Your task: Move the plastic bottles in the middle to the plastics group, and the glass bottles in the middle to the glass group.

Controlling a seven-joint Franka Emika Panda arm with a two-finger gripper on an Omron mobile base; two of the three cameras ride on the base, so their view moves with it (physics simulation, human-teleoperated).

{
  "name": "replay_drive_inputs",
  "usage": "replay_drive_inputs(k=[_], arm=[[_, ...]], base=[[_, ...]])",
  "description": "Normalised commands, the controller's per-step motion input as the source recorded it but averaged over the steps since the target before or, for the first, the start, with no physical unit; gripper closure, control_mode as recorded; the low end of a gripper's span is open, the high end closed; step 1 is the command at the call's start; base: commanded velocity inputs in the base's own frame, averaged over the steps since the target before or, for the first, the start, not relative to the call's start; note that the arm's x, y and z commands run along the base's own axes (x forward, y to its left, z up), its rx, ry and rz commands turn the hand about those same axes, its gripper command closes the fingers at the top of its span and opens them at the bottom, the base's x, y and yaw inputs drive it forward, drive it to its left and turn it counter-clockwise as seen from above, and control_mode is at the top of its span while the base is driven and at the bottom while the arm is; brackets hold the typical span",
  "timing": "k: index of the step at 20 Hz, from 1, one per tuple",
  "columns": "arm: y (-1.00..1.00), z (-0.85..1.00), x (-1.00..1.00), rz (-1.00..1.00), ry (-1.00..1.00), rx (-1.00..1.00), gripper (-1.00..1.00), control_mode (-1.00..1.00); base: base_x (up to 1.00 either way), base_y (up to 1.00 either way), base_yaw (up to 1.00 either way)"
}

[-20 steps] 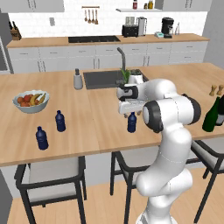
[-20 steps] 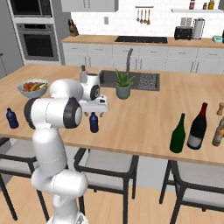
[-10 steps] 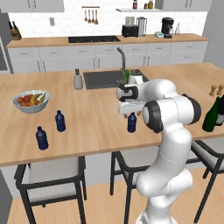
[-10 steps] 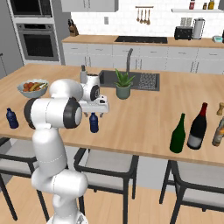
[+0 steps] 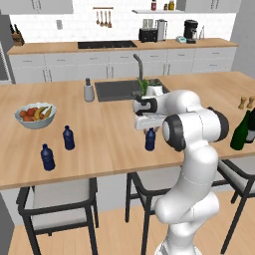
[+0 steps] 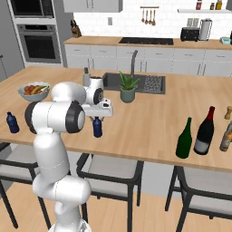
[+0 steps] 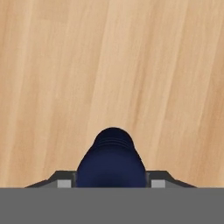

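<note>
A small dark-blue plastic bottle [image 5: 150, 140] [image 6: 97, 128] stands upright in the middle of the island's front part. My gripper [image 5: 150, 132] [image 6: 97, 119] comes down over it from above. In the hand view its fingertips [image 7: 64, 183] press against both sides of the bottle [image 7: 111, 159], so my gripper [image 7: 111, 183] is shut on it. Two matching blue bottles, the plastics group [image 5: 68, 138] [image 5: 48, 157], stand to the left near the front edge. At the right end stand a dark green glass bottle [image 6: 184, 138] [image 5: 240, 130] and a near-black one [image 6: 205, 131] with a reddish top.
A fruit bowl [image 5: 35, 115] [image 6: 34, 90] sits at the left. A grey soap dispenser [image 5: 88, 90], the sink [image 5: 117, 89] and a potted plant [image 6: 128, 87] lie behind the arm. Wooden shakers [image 5: 244, 102] and an amber bottle [image 6: 225, 136] stand far right. Stools [image 6: 108, 170] line the front edge.
The jaws have closed in from wide open onto the blue bottle. The arm and the bottles stay where they were.
</note>
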Motion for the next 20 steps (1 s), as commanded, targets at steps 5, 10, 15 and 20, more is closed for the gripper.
replay_drive_inputs(k=[5,10,15,20], arm=[[0.00,0.00,0.00,0.00,0.00,0.00,1.00,-1.00],[0.02,0.03,0.00,0.00,0.00,0.00,1.00,-1.00],[0.85,0.48,-0.42,0.10,-0.03,0.00,1.00,-1.00],[1.00,0.35,-0.29,0.15,-0.02,0.00,1.00,-1.00]], base=[[0.00,0.00,0.00],[0.00,0.00,0.00],[0.00,0.00,0.00],[0.00,0.00,0.00]])
